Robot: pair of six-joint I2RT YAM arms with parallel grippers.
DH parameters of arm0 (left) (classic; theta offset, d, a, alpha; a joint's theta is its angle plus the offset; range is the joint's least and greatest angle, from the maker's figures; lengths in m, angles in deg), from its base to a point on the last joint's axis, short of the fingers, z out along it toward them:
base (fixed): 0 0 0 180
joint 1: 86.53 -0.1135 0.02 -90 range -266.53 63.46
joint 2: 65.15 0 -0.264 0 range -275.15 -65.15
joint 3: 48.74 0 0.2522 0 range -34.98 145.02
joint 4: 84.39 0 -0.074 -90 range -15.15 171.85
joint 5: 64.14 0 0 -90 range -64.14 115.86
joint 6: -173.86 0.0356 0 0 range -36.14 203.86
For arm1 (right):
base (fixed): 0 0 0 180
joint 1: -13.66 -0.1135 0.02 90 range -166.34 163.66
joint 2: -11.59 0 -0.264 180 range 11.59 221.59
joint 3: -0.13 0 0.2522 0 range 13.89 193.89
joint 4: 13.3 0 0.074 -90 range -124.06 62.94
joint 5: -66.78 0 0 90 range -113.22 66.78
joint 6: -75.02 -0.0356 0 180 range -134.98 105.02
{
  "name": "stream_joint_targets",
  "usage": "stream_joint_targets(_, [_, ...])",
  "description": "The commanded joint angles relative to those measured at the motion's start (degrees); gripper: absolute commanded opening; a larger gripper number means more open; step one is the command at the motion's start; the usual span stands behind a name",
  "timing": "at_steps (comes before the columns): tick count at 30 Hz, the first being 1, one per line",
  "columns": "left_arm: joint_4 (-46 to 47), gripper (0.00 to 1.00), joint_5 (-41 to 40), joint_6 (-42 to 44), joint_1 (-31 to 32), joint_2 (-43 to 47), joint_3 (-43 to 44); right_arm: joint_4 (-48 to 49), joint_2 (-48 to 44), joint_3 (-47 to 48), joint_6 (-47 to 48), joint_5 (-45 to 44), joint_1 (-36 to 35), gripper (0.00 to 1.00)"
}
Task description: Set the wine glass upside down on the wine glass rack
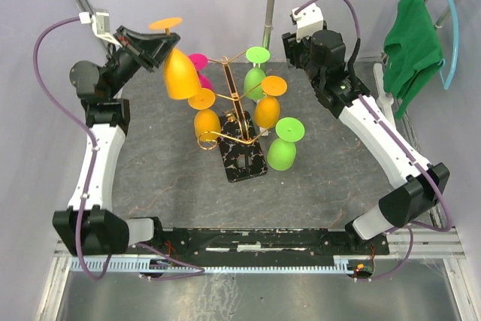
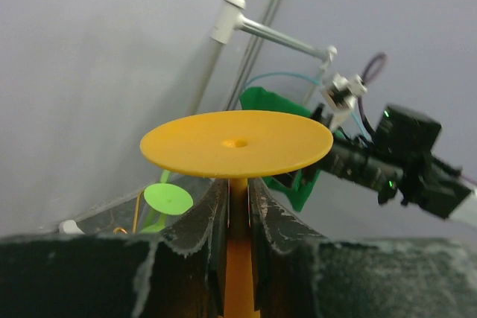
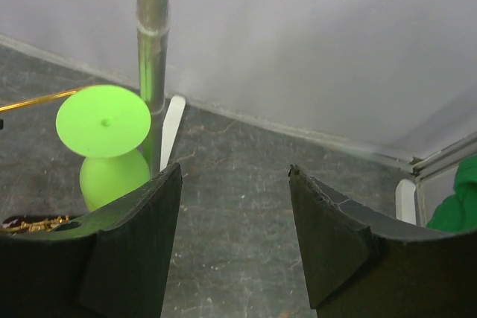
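An orange wine glass [image 1: 180, 73] hangs upside down, foot on top, up at the left of the gold wine glass rack [image 1: 229, 99]. My left gripper [image 1: 159, 41] is shut on its stem; in the left wrist view the fingers [image 2: 212, 214] clamp the stem just under the round foot [image 2: 237, 143]. The rack stands on a black marbled base [image 1: 242, 159] and carries several inverted glasses: pink [image 1: 199, 62], green [image 1: 258, 73], orange [image 1: 268, 107]. My right gripper [image 3: 235, 176] is open and holds nothing, behind the rack at the right, near a green glass [image 3: 104, 147].
A white pole stand [image 1: 269, 5] rises behind the rack, seen as a metal pole [image 3: 153, 35] in the right wrist view. A green cloth [image 1: 412, 43] hangs on a blue hanger at the far right. The dark mat [image 1: 150, 178] covers the table.
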Motion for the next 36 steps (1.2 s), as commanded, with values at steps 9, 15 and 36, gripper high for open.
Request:
stream_joint_targets(9, [-0.67, 0.03, 17.67, 11.4, -0.1, 16.97, -9.08, -3.92, -0.1, 1.18, -2.21, -0.64, 0.3, 0.68])
stream_joint_targets(15, [-5.1, 0.03, 16.23, 13.61, 0.24, 24.83, -17.48, -4.88, 0.22, 1.79, -1.98, -0.38, 0.39, 0.68])
stream_joint_targets(36, [-21.23, 0.03, 10.19, 21.36, 0.62, 40.38, -32.24, -6.27, -0.1, 2.13, -1.76, 0.55, 0.41, 0.68])
